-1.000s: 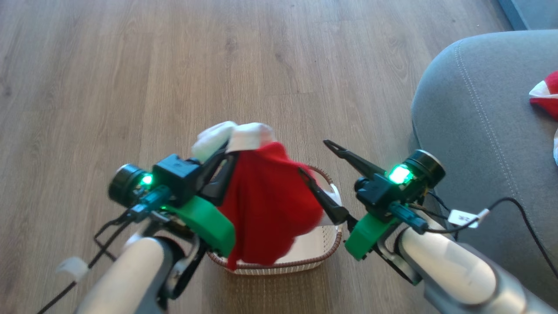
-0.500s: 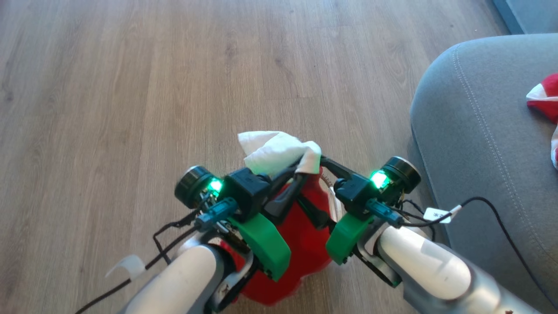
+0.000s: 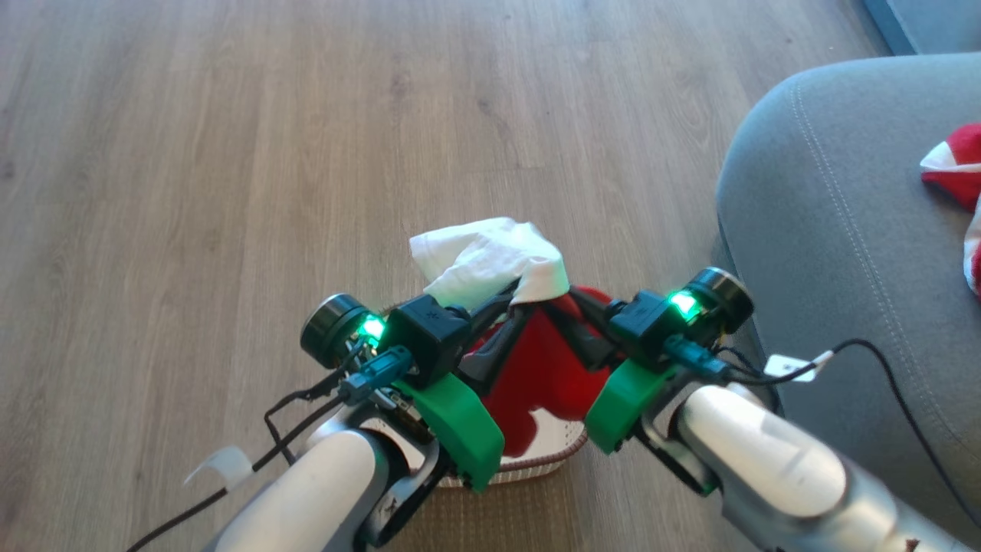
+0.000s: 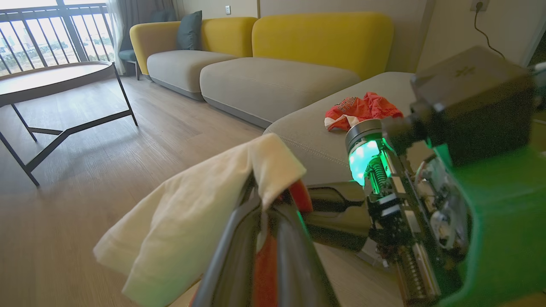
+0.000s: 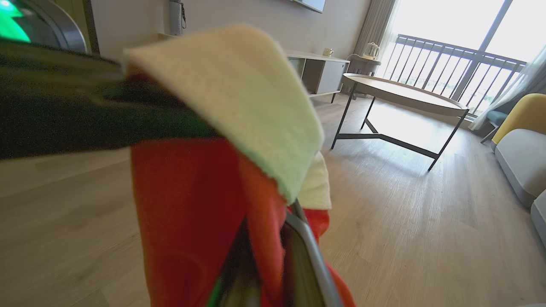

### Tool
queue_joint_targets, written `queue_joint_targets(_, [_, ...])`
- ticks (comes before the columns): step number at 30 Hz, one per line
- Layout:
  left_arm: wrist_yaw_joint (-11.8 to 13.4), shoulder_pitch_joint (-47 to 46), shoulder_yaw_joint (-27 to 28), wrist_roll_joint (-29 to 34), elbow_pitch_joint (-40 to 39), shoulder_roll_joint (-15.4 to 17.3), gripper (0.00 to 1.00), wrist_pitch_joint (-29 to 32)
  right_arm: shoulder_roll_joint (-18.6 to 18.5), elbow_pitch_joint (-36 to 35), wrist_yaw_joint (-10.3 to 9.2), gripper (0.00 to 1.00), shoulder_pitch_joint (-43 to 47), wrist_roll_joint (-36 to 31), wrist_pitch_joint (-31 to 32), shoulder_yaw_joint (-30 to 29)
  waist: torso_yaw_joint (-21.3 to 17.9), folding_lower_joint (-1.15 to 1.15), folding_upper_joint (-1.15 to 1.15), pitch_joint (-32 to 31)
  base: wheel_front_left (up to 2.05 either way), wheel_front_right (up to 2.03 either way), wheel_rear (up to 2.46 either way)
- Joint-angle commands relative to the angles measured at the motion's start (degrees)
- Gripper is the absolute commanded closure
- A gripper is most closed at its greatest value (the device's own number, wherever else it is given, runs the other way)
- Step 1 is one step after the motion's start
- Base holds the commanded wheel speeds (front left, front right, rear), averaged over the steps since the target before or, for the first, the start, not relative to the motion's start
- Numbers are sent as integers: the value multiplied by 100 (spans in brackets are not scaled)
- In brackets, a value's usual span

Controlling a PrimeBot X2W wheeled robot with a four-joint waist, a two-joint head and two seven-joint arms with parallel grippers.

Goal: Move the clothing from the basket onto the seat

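Wood floor (image 3: 230, 192) takes up most of the head view. Grey seat (image 3: 843, 245) is at the robot's right, rounded corner nearest the arms, and a second red garment (image 3: 954, 165) already lies on it, well apart from the grippers.

Basket (image 3: 552, 464) sits on the floor below and between the two arms, mostly hidden by them, with only a bit of braided rim and pale inner floor visible. Can't tell if anything else is left inside.

Clothing (image 3: 536, 368) is lifted, hanging red between both grippers above the basket. Its lower edge looks close to the rim, but touching or clear can't be told.

Left gripper (image 3: 521, 303) is clamped down, fingers nearly together with red fabric pinched between them, as seen along its fingers in the left wrist view (image 4: 262, 200). Right gripper (image 3: 575, 314) is also closed onto the same bunch, fabric draped over and between its fingers (image 5: 277, 230). The two grippers are just beside each other. White cuff (image 3: 490, 257) flops over the top of the left fingers.

Step in hand, by my read: carry the garment over to the seat.
- Raise it enough that the hanging hem clears the rim, or the light basket may get dragged or tipped.
- Swing both arms to the right as a pair, keeping the spacing steady so neither pinch is pulled out.
- Go over the rounded corner, not into its side.
- Release only once the fabric is above the cushion, near the other piece but not right at the edge, since soft cloth slides off
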Motion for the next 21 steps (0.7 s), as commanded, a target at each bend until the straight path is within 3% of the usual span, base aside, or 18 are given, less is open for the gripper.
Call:
queue_joint_targets(1, [33, -264, 255, 23, -153, 108, 0, -63, -21, -219, 40, 100, -88, 33, -70, -159, -58, 0, 0, 36, 0, 0, 0])
queue_joint_targets(11, [76, -182, 236, 14, -139, 209, 0, -54, -230, -448, 40, 100, 154, -29, -71, -674, -598, 0, 0, 136, 0, 0, 0])
queue_joint_targets(21, [102, -192, 173, 29, -233, 244, 0, -20, -483, -780, 40, 100, 466, -150, -71, -1235, -1748, 0, 0, 301, 0, 0, 0])
